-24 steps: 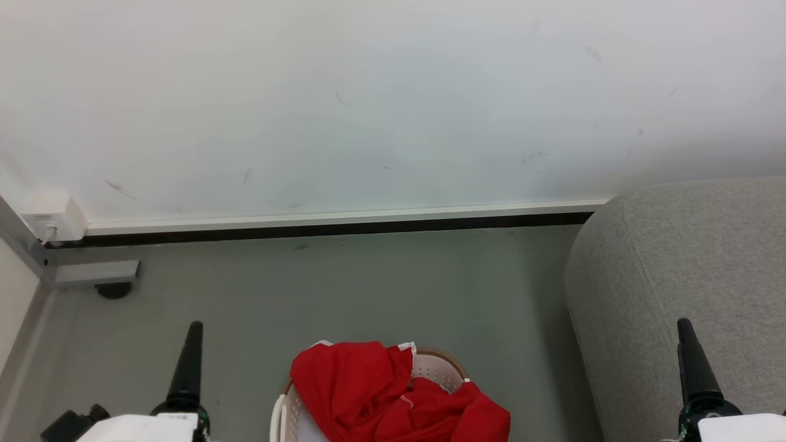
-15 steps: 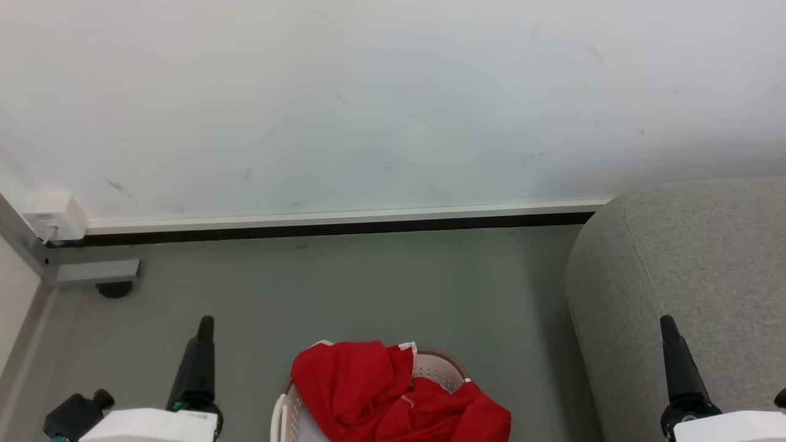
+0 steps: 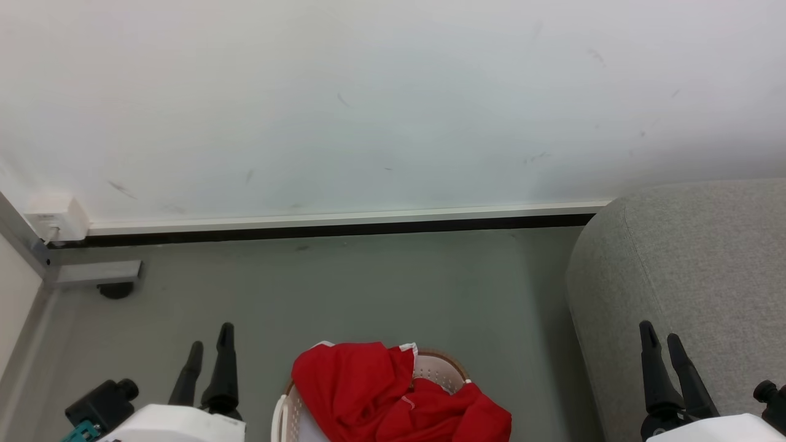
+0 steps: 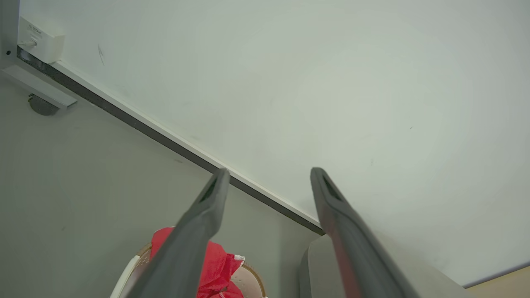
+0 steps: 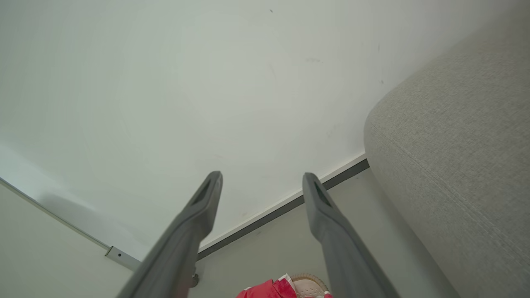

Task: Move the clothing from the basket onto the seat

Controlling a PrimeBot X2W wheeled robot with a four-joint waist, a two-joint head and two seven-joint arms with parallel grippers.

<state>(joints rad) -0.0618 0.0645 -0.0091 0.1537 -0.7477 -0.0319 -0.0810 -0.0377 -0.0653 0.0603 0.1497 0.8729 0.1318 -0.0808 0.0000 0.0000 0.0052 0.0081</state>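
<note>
Bright red clothing (image 3: 381,393) with white trim is heaped in the off-white basket (image 3: 439,367) at the bottom centre of the head view, spilling over its right rim. The grey seat (image 3: 694,270) rises at the right. My left gripper (image 3: 210,342) is open, left of the basket and above the floor, holding nothing. My right gripper (image 3: 661,339) is open in front of the seat, also holding nothing. The left wrist view shows the clothing (image 4: 217,265), the basket (image 4: 248,279) and the seat (image 4: 314,265) low down. The right wrist view shows the seat (image 5: 455,145) and a bit of clothing (image 5: 269,289).
A white wall (image 3: 368,104) with a dark baseboard (image 3: 319,230) runs behind the grey floor (image 3: 368,288). A white socket box (image 3: 52,218) and a metal foot (image 3: 98,273) sit in the left corner.
Both arms have turned at the wrist, so each gripper now shows two spread fingers instead of one. The left gripper has shifted right and the right gripper left. The clothing has not moved.
</note>
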